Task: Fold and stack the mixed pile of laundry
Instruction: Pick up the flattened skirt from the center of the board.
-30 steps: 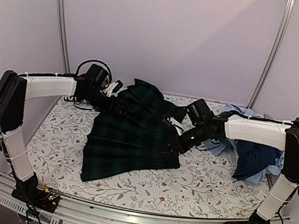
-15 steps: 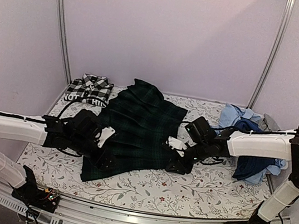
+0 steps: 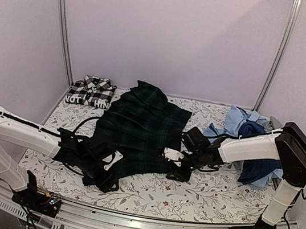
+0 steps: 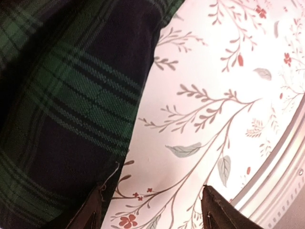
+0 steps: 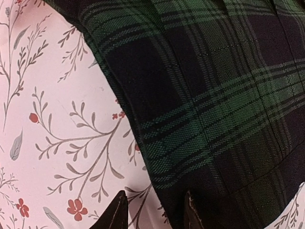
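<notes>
Green and navy squares cover the plaid garment (image 3: 139,127), which lies spread out in the middle of the bench (image 3: 209,199). A black-and-white checked shirt (image 3: 91,91) sits folded at about 10 o'clock on the bench. The rest of the laundry pile (image 3: 254,150), light blue and navy pieces, is heaped at about 3 o'clock. The left arm (image 3: 23,132) reaches to the garment's 7 o'clock corner and the right arm (image 3: 249,145) reaches to its 4 o'clock corner. I think the step now is to grab the near hem so it can be folded over. In the left wrist view the left jaws are wide open and hold nothing. The hem is just beside one fingertip (image 4: 90,212), and mostly flowery cover (image 4: 200,119) shows between the tips. In the right wrist view the right jaws are open a little way and also hold nothing. The hem runs down into the gap between those fingertips (image 5: 116,212). To do this well, the left jaws should slide toward the cloth until the hem sits right between the tips. Both jaws should go low and pinch only the plaid, not the cover under it. Then both corners should go up together and move toward 12 o'clock at the same speed, so the fold comes out straight. If one side grabs and the other misses, the garment will likely twist or bunch up.
</notes>
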